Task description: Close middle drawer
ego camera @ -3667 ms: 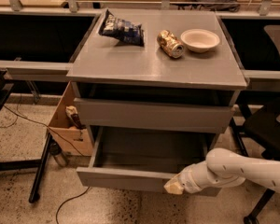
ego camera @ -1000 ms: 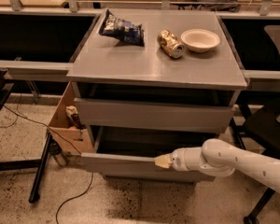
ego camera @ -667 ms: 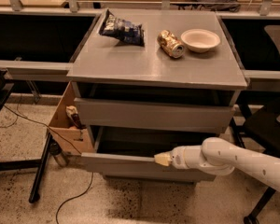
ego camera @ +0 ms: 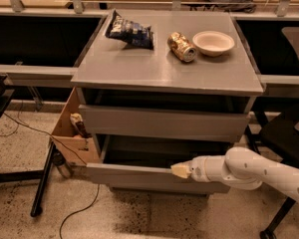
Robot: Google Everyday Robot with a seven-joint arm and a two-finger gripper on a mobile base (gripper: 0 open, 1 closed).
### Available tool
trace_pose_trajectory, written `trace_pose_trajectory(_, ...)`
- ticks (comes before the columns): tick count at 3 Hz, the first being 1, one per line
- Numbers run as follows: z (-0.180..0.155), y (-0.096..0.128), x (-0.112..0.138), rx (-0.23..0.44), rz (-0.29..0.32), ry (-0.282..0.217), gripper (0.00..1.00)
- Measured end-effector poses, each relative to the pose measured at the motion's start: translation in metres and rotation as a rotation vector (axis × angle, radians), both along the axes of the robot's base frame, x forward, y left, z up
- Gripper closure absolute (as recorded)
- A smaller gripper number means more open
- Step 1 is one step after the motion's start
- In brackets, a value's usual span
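Note:
The middle drawer (ego camera: pixel 134 176) is the lower grey drawer of the cabinet. It stands partly pulled out, with a dark gap behind its plain flat front panel. My gripper (ego camera: pixel 177 171) reaches in from the right on a white arm. Its beige tip rests against the top edge of the drawer's front, right of centre. The fingers look pressed together and hold nothing. Above it, another grey drawer front (ego camera: pixel 159 123) sits slightly out under the cabinet top.
On the cabinet top (ego camera: pixel 154 71) lie a dark chip bag (ego camera: pixel 129 33), a tipped can (ego camera: pixel 182 47) and a white bowl (ego camera: pixel 213 42). An open cardboard box (ego camera: pixel 70 133) stands left of the cabinet, with cables and a black leg (ego camera: pixel 42 183) on the floor. A dark chair (ego camera: pixel 284 133) is at right.
Since 3.7 s ago the drawer has slid well in, and my gripper has moved left and up along its front. Over the last second my gripper has moved a little to the right, while the drawer has stayed still.

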State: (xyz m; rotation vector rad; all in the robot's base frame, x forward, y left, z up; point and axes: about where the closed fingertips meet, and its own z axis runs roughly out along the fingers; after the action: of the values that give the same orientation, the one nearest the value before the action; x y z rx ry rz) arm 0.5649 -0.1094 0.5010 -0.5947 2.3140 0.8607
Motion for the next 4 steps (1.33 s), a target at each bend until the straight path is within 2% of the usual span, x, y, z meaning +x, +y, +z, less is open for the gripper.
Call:
trace_pose_trajectory(1, 0.007, -0.013, -0.019, -0.031, 0.034, 0.014, 1.00)
trace_pose_trajectory(2, -0.006, -0.017, -0.043, -0.068, 0.090, 0.094, 1.00)
trace_pose_trajectory(4, -0.040, -0.010, -0.050, -0.118, 0.151, 0.221, 1.00)
